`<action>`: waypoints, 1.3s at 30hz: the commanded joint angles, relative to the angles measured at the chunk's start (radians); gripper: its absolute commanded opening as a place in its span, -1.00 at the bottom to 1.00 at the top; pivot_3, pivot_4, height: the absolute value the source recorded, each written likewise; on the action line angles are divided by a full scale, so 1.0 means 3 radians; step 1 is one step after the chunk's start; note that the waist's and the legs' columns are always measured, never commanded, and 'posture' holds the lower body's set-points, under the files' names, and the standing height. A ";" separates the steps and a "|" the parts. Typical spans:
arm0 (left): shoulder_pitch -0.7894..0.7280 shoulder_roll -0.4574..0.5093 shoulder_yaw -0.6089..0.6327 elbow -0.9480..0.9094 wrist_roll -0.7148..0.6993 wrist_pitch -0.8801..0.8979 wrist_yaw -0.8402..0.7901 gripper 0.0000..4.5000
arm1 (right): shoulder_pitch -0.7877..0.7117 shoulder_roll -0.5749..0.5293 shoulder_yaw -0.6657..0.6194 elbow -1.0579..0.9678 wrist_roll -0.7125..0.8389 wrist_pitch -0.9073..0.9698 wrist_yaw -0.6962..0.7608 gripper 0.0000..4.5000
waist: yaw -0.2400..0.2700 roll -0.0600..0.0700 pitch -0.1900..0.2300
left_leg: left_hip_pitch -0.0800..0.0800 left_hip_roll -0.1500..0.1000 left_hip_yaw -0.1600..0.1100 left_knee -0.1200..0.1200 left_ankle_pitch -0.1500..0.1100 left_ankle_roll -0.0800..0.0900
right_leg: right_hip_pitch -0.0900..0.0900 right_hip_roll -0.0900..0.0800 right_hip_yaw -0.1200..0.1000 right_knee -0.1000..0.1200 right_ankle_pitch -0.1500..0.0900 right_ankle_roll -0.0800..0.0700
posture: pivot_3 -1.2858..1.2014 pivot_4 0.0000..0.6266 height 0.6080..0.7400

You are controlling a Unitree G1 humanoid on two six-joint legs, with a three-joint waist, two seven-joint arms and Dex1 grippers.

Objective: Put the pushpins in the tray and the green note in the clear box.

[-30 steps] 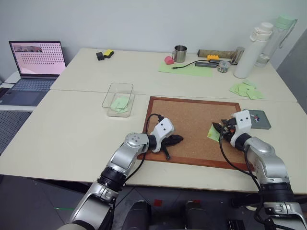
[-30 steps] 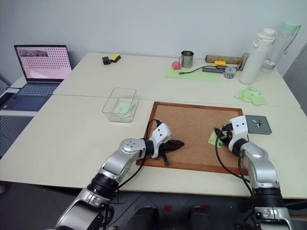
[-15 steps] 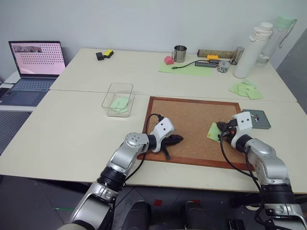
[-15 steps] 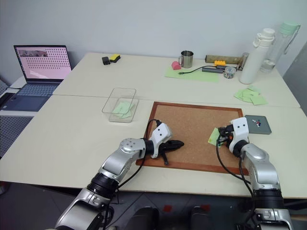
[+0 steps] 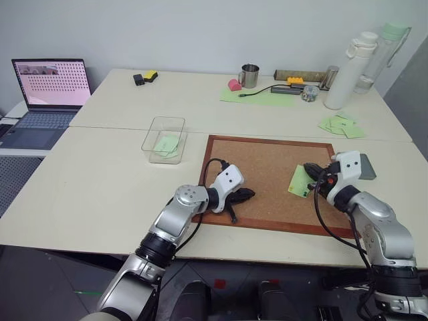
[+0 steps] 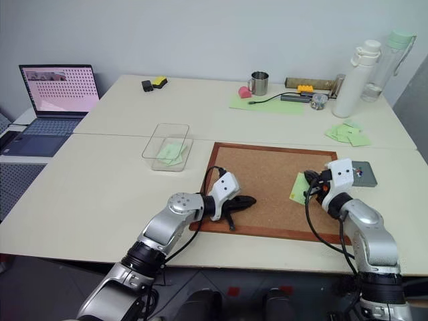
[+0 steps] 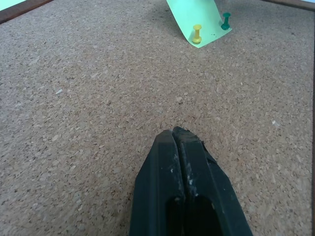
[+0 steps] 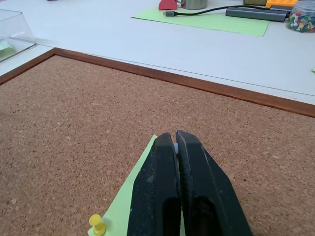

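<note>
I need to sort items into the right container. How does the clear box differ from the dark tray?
The clear box is transparent with taller walls; the tray is dark grey, opaque and nearly flat. The box sits off the corkboard's left side, the tray off its right. The box holds green notes, the tray a few tiny pushpins. Both rest on the table beside the corkboard.

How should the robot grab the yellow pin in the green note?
By its plastic head, from straight above. The yellow pin stands upright in the note on the corkboard, its point buried, so only the narrow-waisted head is free for the jaws.
</note>
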 commanded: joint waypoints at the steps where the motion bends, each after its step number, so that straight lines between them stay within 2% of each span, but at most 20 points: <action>1: 0.0093 0.0040 -0.0100 0.0079 0.0095 0.0135 -0.0002 -1.00 | -0.0008 -0.0114 -0.0133 -0.0164 0.0071 0.0078 0.0017 -1.00 | 0.0000 0.0000 0.0000 | 0.0000 0.0000 0.0000 0.0000 0.0000 0.0000 | 0.0000 0.0000 0.0000 0.0000 0.0000 0.0000 | 0.03 -0.52 1.00; 15: 0.0172 0.0105 -0.0101 -0.0046 0.0087 0.0175 -0.0007 -1.00 | -0.0322 -0.0247 -0.0510 0.0184 0.0303 0.0243 0.0001 -1.00 | -0.0007 0.0001 -0.0001 | 0.0000 0.0002 0.0000 -0.0003 0.0000 0.0000 | -0.0001 0.0002 0.0000 -0.0002 0.0000 0.0000 | 0.03 -0.52 1.00; 21: 0.0228 0.0148 -0.0099 -0.0141 0.0079 0.0223 -0.0011 -1.00 | -0.0733 -0.0499 -0.0598 0.1168 -0.0075 -0.0175 -0.0271 -1.00 | -0.0013 0.0003 -0.0002 | 0.0001 0.0001 0.0006 -0.0002 0.0000 0.0000 | -0.0001 0.0000 0.0005 -0.0002 0.0000 0.0000 | 0.03 -0.52 1.00; 29: 0.0267 0.0190 -0.0109 -0.0226 0.0087 0.0249 0.0000 -1.00 | -0.1235 -0.0645 -0.0469 0.2395 -0.0310 -0.0628 -0.0156 -1.00 | -0.0061 0.0006 -0.0005 | 0.0006 0.0003 0.0009 -0.0007 0.0000 0.0000 | 0.0001 0.0003 0.0006 -0.0002 0.0000 -0.0001 | 0.03 -0.52 1.00; 34: 0.0296 0.0193 -0.0113 -0.0283 0.0086 0.0285 0.0022 -1.00 | -0.1407 -0.0665 -0.0424 0.2808 -0.0365 -0.0805 -0.0075 -0.60 | -0.0080 0.0007 -0.0005 | 0.0005 0.0001 0.0012 -0.0006 0.0000 0.0000 | 0.0002 0.0002 0.0009 -0.0004 0.0000 -0.0001 | 0.03 -0.52 1.00; 39: 0.0311 0.0192 -0.0108 -0.0305 0.0077 0.0306 0.0053 -1.00 | -0.1456 -0.0679 -0.0466 0.2906 -0.0353 -0.0878 -0.0047 -0.18 | -0.0081 0.0007 -0.0005 | 0.0005 0.0002 0.0010 -0.0006 0.0000 0.0000 | 0.0002 0.0001 0.0008 -0.0003 0.0000 0.0000 | 0.03 -0.52 1.00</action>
